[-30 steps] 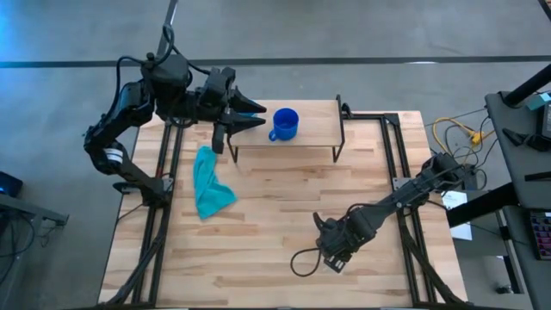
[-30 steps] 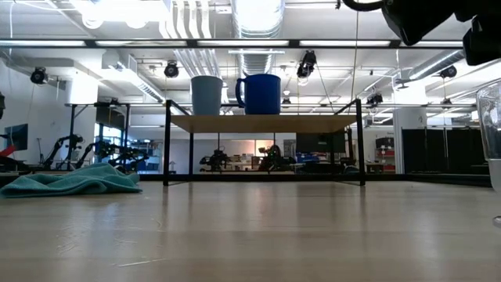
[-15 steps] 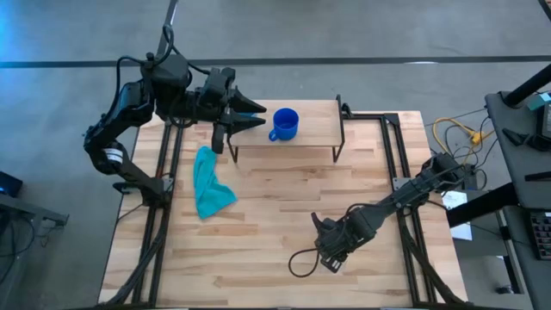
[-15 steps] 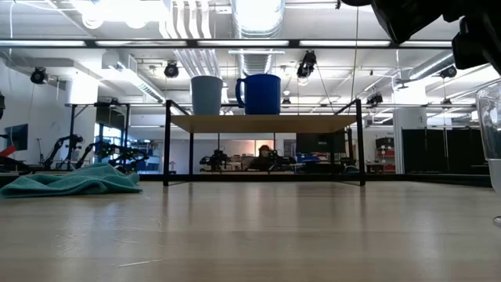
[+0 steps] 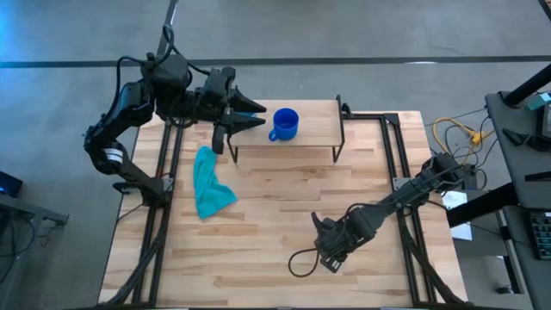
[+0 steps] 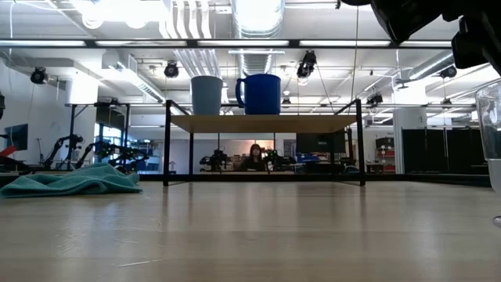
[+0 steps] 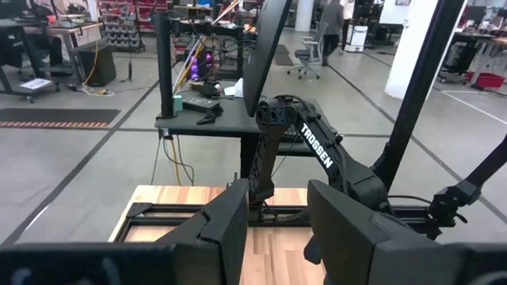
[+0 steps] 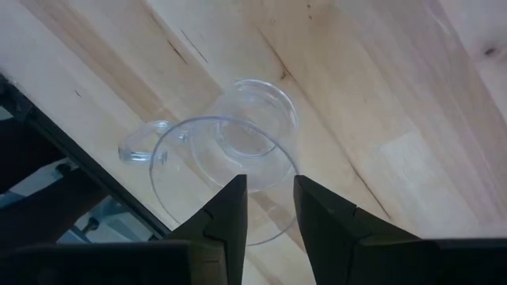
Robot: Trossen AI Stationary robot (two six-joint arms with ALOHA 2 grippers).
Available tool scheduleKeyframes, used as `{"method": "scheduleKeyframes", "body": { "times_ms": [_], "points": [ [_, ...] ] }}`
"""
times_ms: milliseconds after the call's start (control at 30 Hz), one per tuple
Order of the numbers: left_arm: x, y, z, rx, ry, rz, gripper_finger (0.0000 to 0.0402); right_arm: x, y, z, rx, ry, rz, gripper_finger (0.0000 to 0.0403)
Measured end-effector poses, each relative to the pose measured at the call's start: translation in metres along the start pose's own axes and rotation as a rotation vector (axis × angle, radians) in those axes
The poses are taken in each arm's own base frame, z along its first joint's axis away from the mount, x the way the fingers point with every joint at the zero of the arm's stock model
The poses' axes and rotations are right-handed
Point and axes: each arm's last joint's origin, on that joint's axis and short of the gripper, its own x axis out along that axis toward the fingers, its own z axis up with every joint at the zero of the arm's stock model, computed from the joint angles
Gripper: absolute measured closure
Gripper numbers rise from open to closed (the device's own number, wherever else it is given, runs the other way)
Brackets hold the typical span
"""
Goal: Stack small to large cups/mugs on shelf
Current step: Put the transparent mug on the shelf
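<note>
The shelf [image 5: 314, 129] [image 6: 262, 123] stands at the table's far side. On it the light-blue cup [image 6: 207, 95] and the royal-blue mug [image 5: 285, 124] [image 6: 261, 94] stand upright side by side. My left gripper [image 5: 256, 116] [image 7: 279, 229] hovers open over the shelf's left end and hides the light-blue cup from above. The clear cup [image 5: 305, 261] [image 8: 238, 158] [image 6: 491, 149] stands upright on the table's near right part. My right gripper [image 5: 325, 254] [image 8: 269, 206] reaches down to it from the right. Its fingers stand on either side of the cup's wall at the rim, with a gap between them.
A teal cloth [image 5: 209, 182] [image 6: 74, 182] lies crumpled on the table's left part, near the shelf's left leg. Bare wood lies between the shelf and the clear cup. Black frame rails run along the table's left and right sides.
My right gripper shifted a little sideways over the clear cup and then held still. The cups on the shelf and my left gripper kept their places.
</note>
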Motion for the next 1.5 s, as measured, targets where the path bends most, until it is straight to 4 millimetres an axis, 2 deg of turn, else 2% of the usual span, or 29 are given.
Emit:
{"method": "scheduleKeyframes", "body": {
  "times_ms": [367, 700, 1000, 1500],
  "points": [
    [0.000, 0.000, 0.000, 0.001, 0.000, 0.004, 0.0283, -0.003, 0.000, -0.001, -0.006, 0.007, 0.012, 0.0303],
    [0.000, 0.000, 0.000, 0.001, 0.001, 0.004, 0.0283, -0.019, -0.002, -0.009, 0.012, 0.012, 0.062, 0.0305],
    [0.000, 0.000, 0.000, 0.001, 0.001, 0.004, 0.0283, -0.011, 0.000, -0.021, 0.024, 0.038, 0.022, 0.0301],
    [0.000, 0.000, 0.000, 0.003, 0.001, 0.004, 0.0283, 0.005, 0.001, -0.018, 0.121, 0.052, -0.052, 0.0298]
  ]
}}
